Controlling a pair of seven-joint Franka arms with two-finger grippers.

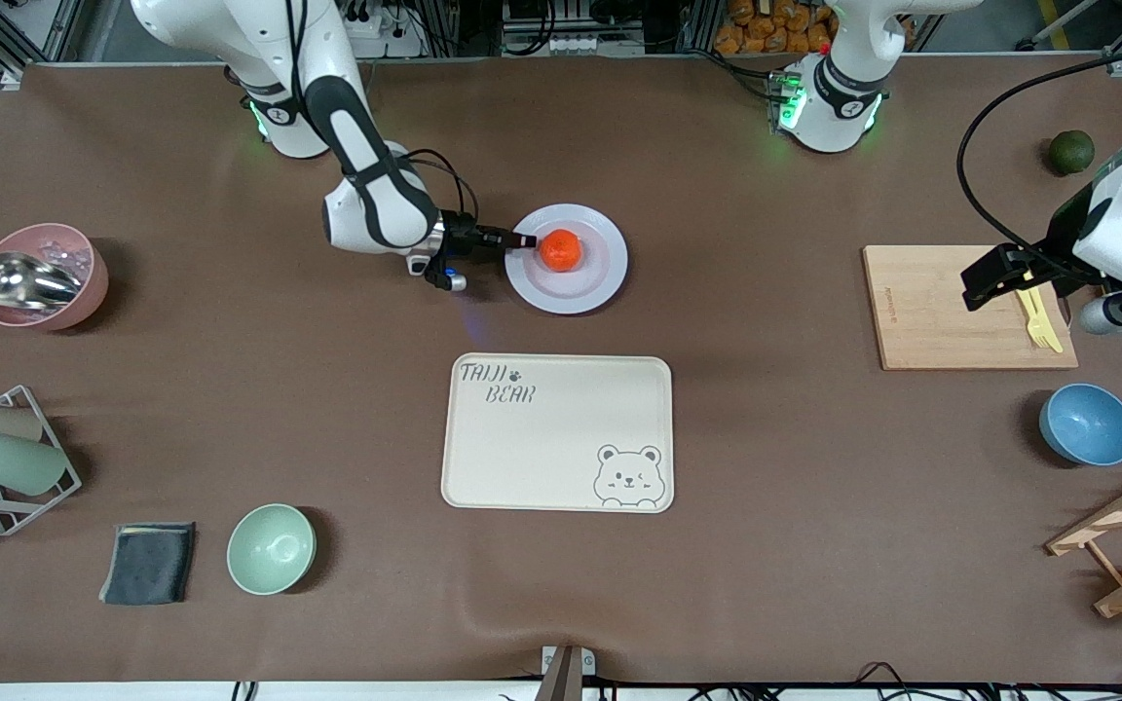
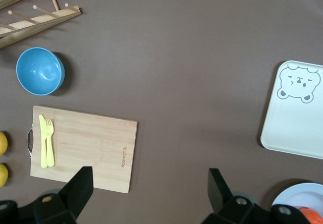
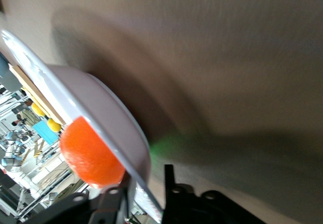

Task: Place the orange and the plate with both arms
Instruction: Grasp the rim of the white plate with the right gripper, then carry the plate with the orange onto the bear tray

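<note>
At the plate's (image 1: 600, 282) rim, my right gripper (image 1: 520, 240) is closing on it, orange (image 1: 560, 250) aboard; left gripper (image 2: 146, 183) hangs wide open, empty, over the cutting board (image 1: 931, 312).

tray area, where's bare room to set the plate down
The bear tray is bare, as is the cloth between it and the cutting board. The right end effector is at the plate rim, orange on it. It is well clear of the cup rack.

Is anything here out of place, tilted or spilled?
Nothing stands out. The orange sits on the plate, the right claw is closing on the plate's rim, and the left claw waits open over the cutting board.
</note>
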